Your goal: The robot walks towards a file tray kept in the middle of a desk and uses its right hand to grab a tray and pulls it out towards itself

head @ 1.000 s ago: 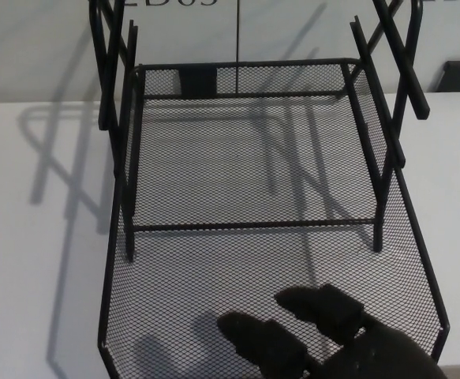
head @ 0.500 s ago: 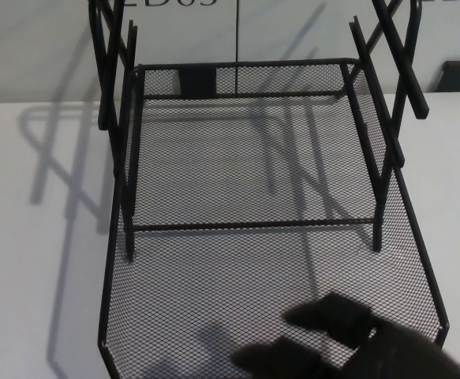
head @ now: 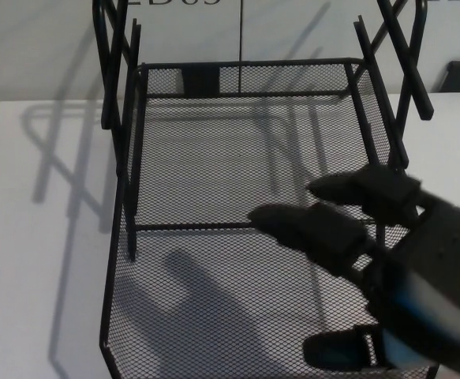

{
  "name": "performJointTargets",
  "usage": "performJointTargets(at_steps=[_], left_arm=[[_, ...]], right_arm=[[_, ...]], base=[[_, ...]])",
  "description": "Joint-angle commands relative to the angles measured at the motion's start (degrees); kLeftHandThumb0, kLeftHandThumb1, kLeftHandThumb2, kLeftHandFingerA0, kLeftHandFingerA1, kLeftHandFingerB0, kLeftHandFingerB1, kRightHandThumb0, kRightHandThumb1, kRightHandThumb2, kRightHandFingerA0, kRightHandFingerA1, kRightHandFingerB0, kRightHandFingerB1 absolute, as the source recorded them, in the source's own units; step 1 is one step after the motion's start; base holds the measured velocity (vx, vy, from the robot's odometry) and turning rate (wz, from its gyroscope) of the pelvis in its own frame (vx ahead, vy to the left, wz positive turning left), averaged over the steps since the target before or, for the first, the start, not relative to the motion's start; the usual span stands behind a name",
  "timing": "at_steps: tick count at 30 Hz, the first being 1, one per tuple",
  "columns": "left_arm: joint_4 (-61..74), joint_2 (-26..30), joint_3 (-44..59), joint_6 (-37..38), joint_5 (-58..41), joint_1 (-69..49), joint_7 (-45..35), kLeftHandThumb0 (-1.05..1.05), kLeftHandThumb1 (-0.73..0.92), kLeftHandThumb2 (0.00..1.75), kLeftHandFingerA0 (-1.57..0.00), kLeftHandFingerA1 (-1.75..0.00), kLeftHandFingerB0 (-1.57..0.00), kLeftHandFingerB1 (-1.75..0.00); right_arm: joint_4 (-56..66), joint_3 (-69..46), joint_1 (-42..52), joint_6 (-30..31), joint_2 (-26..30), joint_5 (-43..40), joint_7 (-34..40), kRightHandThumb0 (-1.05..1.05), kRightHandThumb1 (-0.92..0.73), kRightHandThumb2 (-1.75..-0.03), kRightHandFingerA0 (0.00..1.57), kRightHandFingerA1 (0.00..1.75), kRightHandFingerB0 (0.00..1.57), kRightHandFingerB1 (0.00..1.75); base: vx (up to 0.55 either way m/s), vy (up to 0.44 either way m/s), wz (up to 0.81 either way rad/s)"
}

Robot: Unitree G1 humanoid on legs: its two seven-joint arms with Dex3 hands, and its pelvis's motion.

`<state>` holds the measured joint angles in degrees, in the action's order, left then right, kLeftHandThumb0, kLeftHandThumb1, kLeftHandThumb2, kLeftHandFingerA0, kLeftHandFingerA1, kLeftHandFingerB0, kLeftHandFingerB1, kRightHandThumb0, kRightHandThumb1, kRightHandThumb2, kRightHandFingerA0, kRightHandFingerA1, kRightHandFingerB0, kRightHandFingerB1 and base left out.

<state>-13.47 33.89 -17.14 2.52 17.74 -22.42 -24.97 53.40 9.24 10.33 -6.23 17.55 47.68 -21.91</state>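
Fingers (head: 308, 225) of the right hand (head: 387, 268) are spread apart and hold nothing, hanging above the black mesh tray (head: 214, 316). Two thick ones reach leftward over the tray's floor, and the thumb (head: 340, 351) sits lower, near the bottom edge of the view. To the left of the fingers lies the hand's dark shadow (head: 194, 304) on the mesh, and further left the tray's side rim, then bare white counter (head: 32, 237) with the rack's shadows across it. Behind the fingers a thin crossbar (head: 190, 227) of the black wire rack frame (head: 119, 103) spans the tray, and the tray's mesh back wall stands well beyond them. Right of the fingers the frame's right uprights rise beside the tray's right wall. No left hand shows.
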Motion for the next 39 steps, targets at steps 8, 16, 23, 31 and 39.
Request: performJointTargets(at_steps=[8, 16, 23, 31, 39], left_arm=[[2.5, 0.3, 2.1, -2.3, -1.7, -0.1, -1.3, -0.23, 0.44, 0.9, -0.33, -0.62, -0.1, -0.5], [2.7, -0.1, 2.3, -3.5, -1.9, -0.4, -1.1, -0.23, 0.44, 0.9, -0.31, -0.6, -0.1, -0.5], [2.3, 0.1, 2.0, -3.4, -1.4, -0.6, -1.0, -0.23, 0.45, 0.91, -0.29, -0.59, -0.1, -0.5], [1.7, -0.3, 2.0, -3.2, -1.7, -0.3, -1.0, -0.22, 0.45, 0.9, -0.3, -0.6, -0.1, -0.5], [1.2, -0.7, 2.1, -2.6, -1.6, 0.0, -0.3, -0.22, 0.44, 0.9, -0.31, -0.6, -0.11, -0.51]], right_arm=[[4.6, -47.4, 2.5, -17.8, 6.2, -85.8, 17.2, -0.91, -0.53, -0.58, 0.08, 0.58, 0.11, 0.37], [-6.7, -63.6, 13.1, -21.1, 4.7, -98.5, 9.5, -0.91, -0.55, -0.58, 0.09, 0.54, 0.11, 0.37], [-18.8, -74.3, 16.3, -16.2, 1.6, -112.0, -3.0, -0.84, -0.58, -0.58, 0.1, 0.54, 0.11, 0.37], [-35.5, -81.7, 13.4, -3.4, -1.8, -118.1, -12.6, -0.81, -0.49, -0.88, 0.13, 0.57, 0.05, 0.45], [-40.0, -82.3, 13.3, 3.2, -2.3, -115.7, -10.9, -0.87, -0.6, -0.6, 0.13, 0.59, 0.21, 0.43]], base=[[0.0, 0.0, 0.0], [0.0, 0.0, 0.0], [0.0, 0.0, 0.0], [0.0, 0.0, 0.0], [0.0, 0.0, 0.0]])
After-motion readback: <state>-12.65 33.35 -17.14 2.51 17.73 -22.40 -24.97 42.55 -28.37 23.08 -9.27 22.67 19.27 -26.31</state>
